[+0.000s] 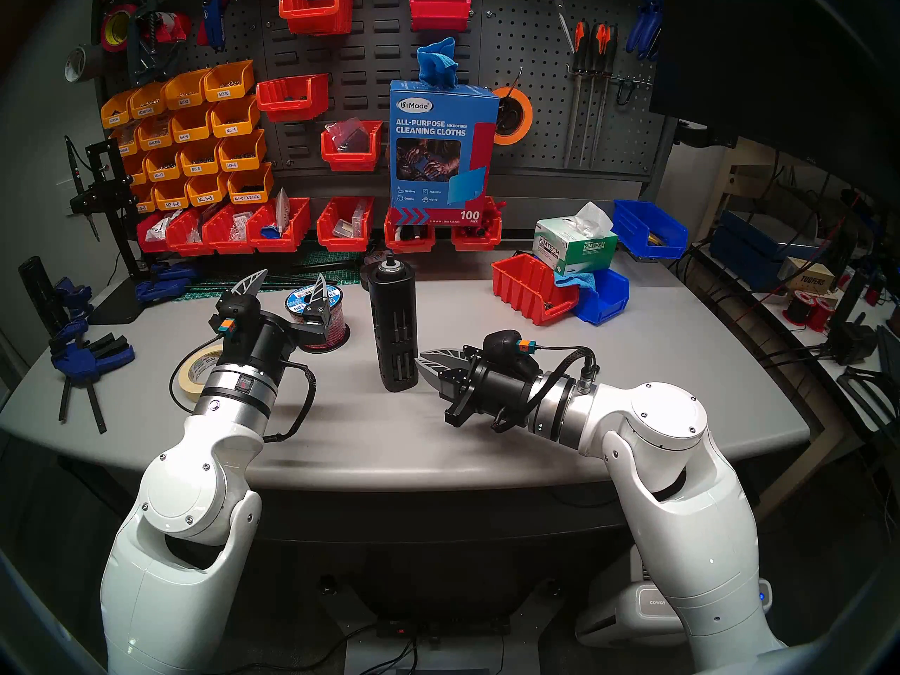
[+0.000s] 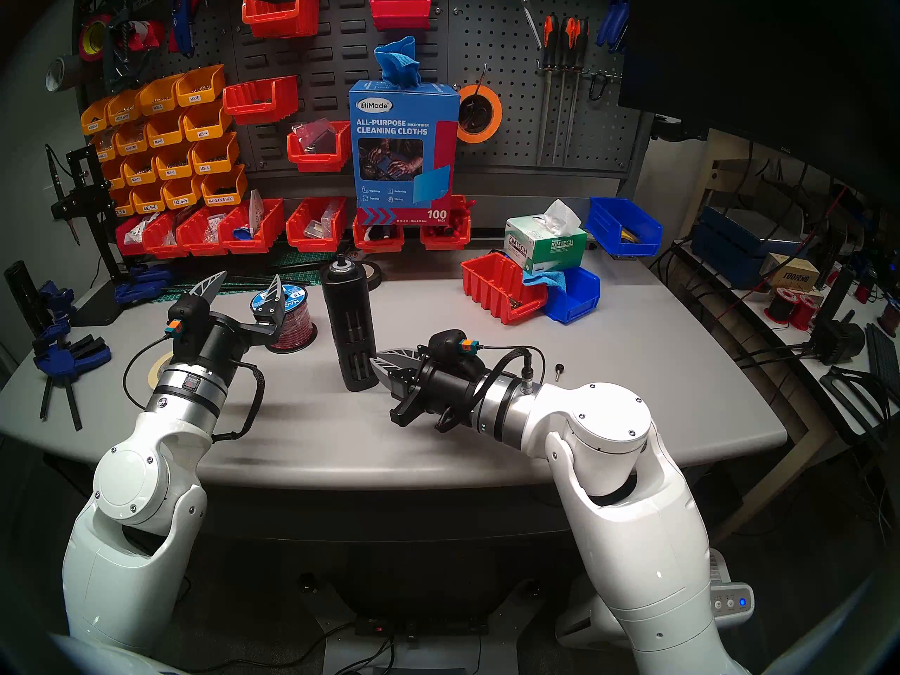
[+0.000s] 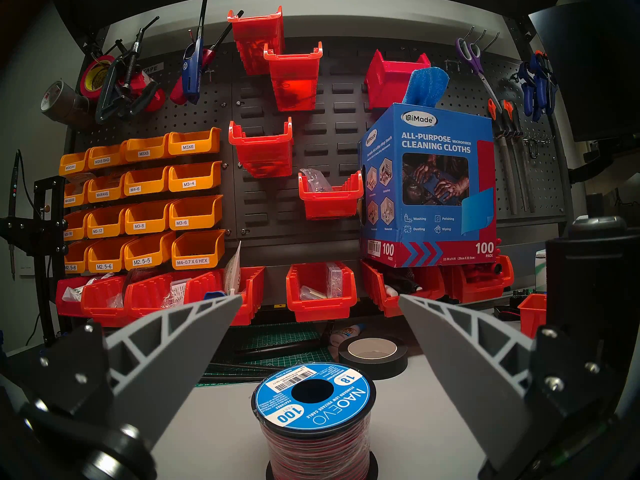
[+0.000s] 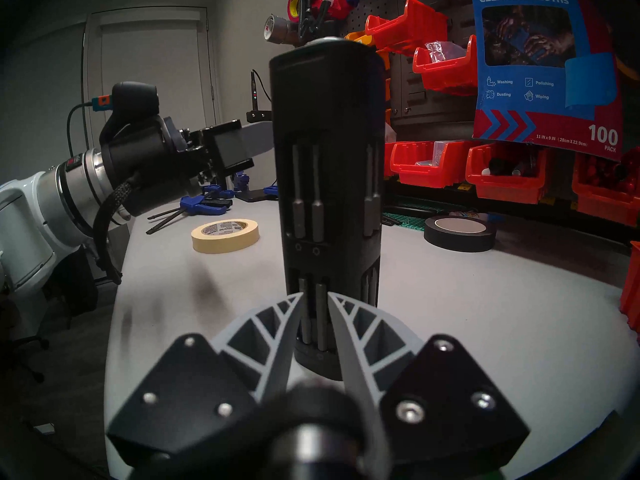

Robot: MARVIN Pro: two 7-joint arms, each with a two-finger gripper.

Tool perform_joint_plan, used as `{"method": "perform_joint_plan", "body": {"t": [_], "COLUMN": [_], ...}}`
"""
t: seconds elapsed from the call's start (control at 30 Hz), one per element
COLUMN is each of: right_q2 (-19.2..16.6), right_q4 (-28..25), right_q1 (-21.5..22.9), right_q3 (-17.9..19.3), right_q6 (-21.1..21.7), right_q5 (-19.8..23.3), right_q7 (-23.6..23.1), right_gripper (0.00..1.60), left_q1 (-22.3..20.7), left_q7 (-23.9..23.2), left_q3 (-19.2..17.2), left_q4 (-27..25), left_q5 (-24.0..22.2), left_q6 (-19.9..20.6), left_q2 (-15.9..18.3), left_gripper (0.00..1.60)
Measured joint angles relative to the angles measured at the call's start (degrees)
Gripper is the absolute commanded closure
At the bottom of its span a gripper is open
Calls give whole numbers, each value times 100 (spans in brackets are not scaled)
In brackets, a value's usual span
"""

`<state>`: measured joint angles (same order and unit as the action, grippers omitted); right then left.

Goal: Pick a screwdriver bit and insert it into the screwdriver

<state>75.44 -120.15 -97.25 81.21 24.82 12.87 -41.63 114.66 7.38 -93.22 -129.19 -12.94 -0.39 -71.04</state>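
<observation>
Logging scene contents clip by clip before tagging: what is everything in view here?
screwdriver: one, matte black, upright at table centre
screwdriver bits: several, dark metal, in the screwdriver's side slots
wire spool: one, red-black with blue label, left of the screwdriver
masking tape: one roll, cream, near left
black tape: one roll, behind the screwdriver
red bin: one, right rear
blue bins: two, one beside the red bin, one behind by the tissue box
tissue box: one, green-white, by those bins
cloth box: one, blue, at the pegboard
clamps: several, blue, far left
wall bins: many, orange and red, pegboard
left gripper: jaws open, above the spool
right gripper: jaws narrow, at the lower bits; grip unclear
</observation>
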Motion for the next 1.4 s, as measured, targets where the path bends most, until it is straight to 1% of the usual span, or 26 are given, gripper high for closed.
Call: {"method": "perform_joint_plan", "body": {"t": [0.03,0.13,0.17,0.27,0.3,0.43,0.5,0.63,0.77,0.83,1.07,1.1,1.17,1.4], "right_q2": [31,111,127,127,246,246,272,350,410,431,461,462,463,458], "right_q4": [-3,-19,-22,-22,-49,-49,-58,-79,-83,-83,-84,-84,-84,-94], "right_q1": [-29,-115,-134,-134,-266,-266,-290,-363,-440,-473,-502,-502,-502,-500], "right_q3": [1,-7,-14,-14,-95,-95,-116,-169,-228,-256,-305,-309,-313,-324], "right_q6": [-30,-127,-149,-149,-291,-291,-332,-479,-605,-665,-779,-799,-817,-826], "right_q5": [0,-18,-30,-30,-164,-164,-205,-316,-419,-475,-581,-596,-615,-687], "right_q7": [54,207,241,241,460,460,512,700,843,903,995,1004,1010,1018], "right_gripper": [73,61,45,45,13,13,0,0,0,0,0,0,0,0], "left_q1": [0,1,1,1,1,1,1,3,19,56,300,368,417,406], "left_q7": [1,4,5,5,10,10,11,-43,-228,-381,-922,-1041,-1134,-1295], "left_q3": [0,1,2,2,4,4,4,-7,-81,-175,-518,-615,-682,-677], "left_q4": [0,0,0,0,0,0,0,-46,-216,-343,-721,-776,-810,-863], "left_q5": [0,-2,-3,-3,-5,-5,-11,-189,-520,-744,-1295,-1388,-1465,-1688], "left_q6": [0,0,0,0,0,0,1,92,403,620,1070,1138,1232,1595], "left_q2": [1,5,5,5,12,12,15,21,84,146,360,407,453,536], "left_gripper": [0,0,0,0,0,0,0,0,0,0,0,0,0,0]}}
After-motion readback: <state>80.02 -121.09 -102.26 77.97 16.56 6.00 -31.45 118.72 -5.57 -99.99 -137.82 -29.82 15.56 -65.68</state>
